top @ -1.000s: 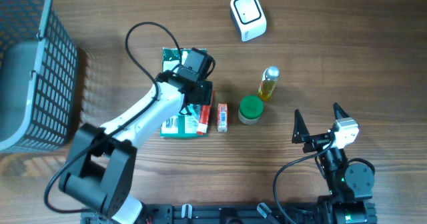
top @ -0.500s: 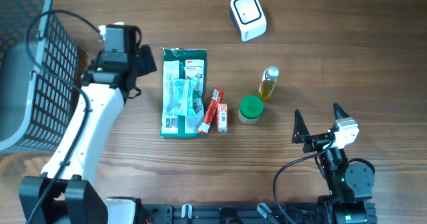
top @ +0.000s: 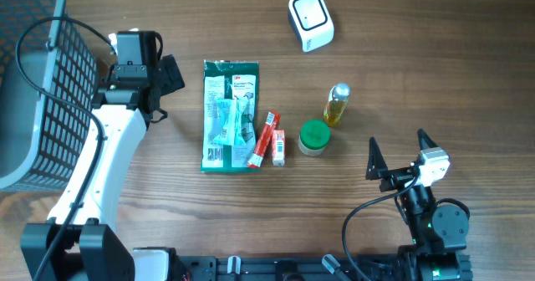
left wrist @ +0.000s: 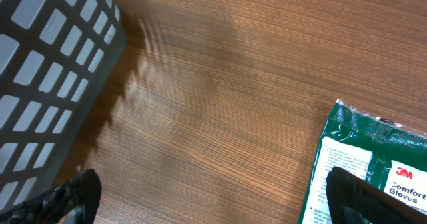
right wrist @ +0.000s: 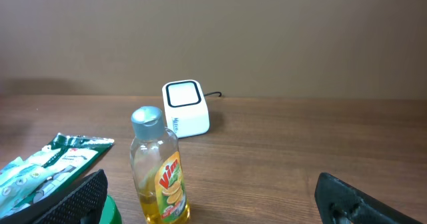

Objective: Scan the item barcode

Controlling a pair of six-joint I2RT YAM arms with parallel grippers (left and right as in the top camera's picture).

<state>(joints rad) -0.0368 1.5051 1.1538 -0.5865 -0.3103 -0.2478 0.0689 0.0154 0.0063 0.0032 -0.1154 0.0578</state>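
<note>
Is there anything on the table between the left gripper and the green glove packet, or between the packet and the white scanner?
Nothing visible does. Bare table lies between the open left gripper and the glove packet, and between the packet and the scanner.

left arm [top: 99, 160]: white tapered link seen, black joint housings at both ends | left cable [top: 58, 18]: thin black loop, upper left of frame | right arm [top: 435, 222]: black body, white block on top, green speck noted, possibly a lamp | right cable [top: 345, 231]: black loop, lower right | left fingers [left wrist: 70, 197], right fingers [right wrist: 73, 201]: black, rough-textured
</note>
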